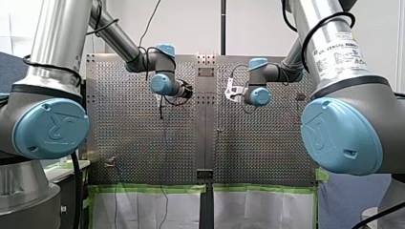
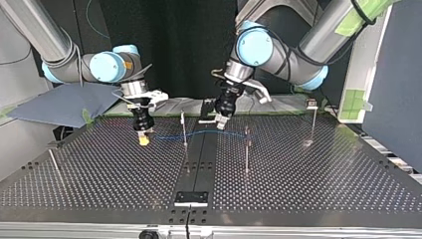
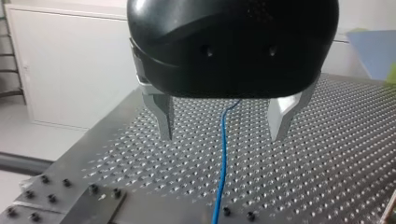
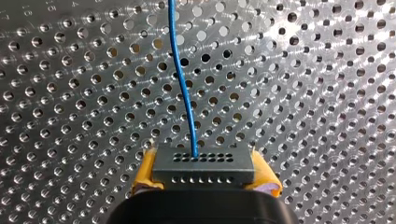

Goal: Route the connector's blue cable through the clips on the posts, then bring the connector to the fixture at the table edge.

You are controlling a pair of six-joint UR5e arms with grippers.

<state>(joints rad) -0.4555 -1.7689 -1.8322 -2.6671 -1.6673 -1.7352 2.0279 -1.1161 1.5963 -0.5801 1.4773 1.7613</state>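
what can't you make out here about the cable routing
- Top view: the clips on the posts are too small; whether the blue cable sits in one is unclear.
- Left wrist view: my left gripper's black body hides the cable's upper stretch.
- Right wrist view: my right gripper's body hides the connector's near side.

Front cam high, rear, looks fwd; top cam low, opposite; wrist cams close; all share table [image 2: 323, 174].

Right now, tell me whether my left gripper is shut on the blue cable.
No: in the left wrist view my left gripper stands open, its metal fingers apart, the blue cable running free between them.
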